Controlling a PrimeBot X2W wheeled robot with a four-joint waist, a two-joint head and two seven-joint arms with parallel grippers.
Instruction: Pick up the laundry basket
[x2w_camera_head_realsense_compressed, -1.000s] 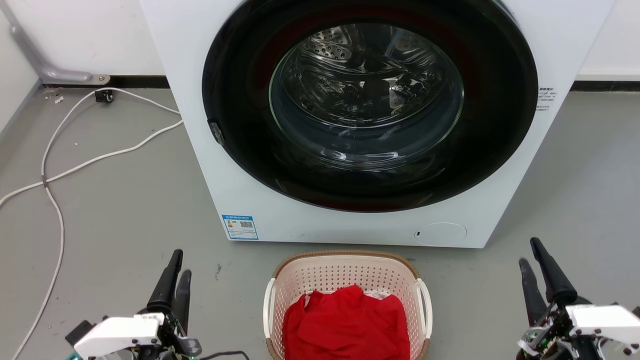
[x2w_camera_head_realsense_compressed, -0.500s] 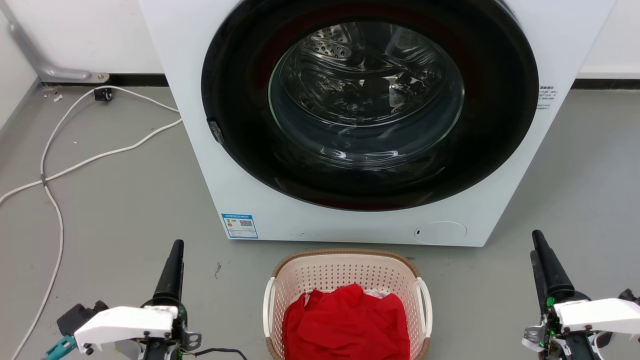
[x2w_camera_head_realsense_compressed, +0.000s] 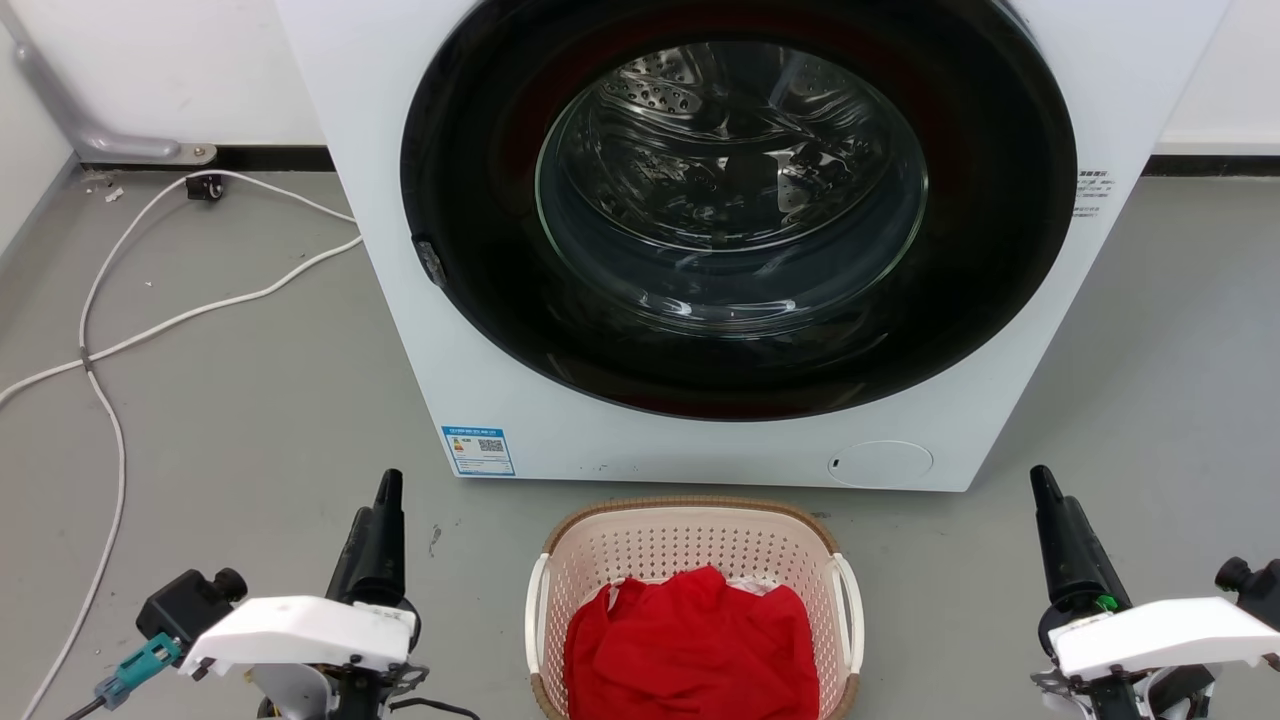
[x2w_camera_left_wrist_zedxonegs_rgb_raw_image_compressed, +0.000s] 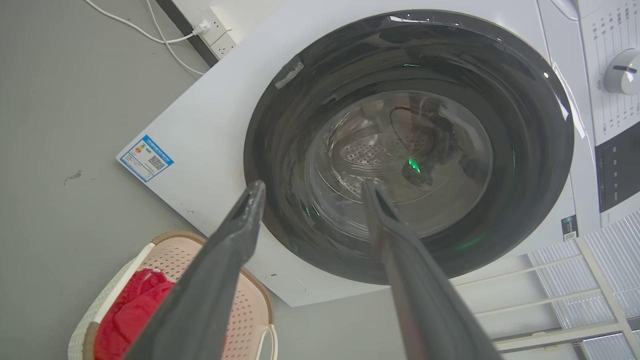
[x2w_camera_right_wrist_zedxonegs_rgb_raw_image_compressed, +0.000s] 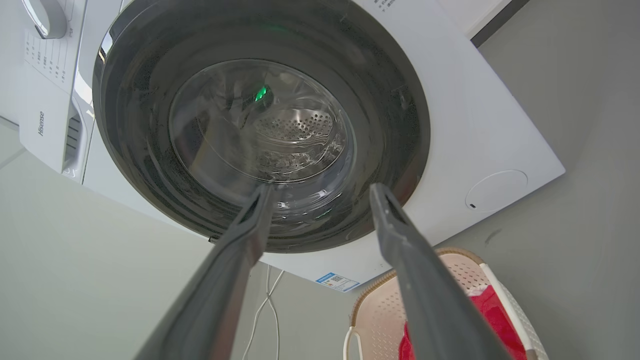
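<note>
Laundry basket (x2w_camera_head_realsense_compressed: 690, 545) on floor, centre near, just in front of washing machine (x2w_camera_head_realsense_compressed: 560, 440); red cloth (x2w_camera_head_realsense_compressed: 690, 650) inside. Left gripper (x2w_camera_left_wrist_zedxonegs_rgb_raw_image_compressed: 312, 185) and right gripper (x2w_camera_right_wrist_zedxonegs_rgb_raw_image_compressed: 321, 187) flank it, well apart from white handles, fingers spread, holding nothing.

Risk: one side caught before other, so light basket tips or slides and cloth spills. Finger may skid off thin handle.

Versus a second ago: both grippers rolled edge-on, drifted inward toward basket. Basket unmoved.

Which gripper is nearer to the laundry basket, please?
Left. The left gripper hangs just left of the laundry basket; the right gripper sits farther off its right side.
</note>
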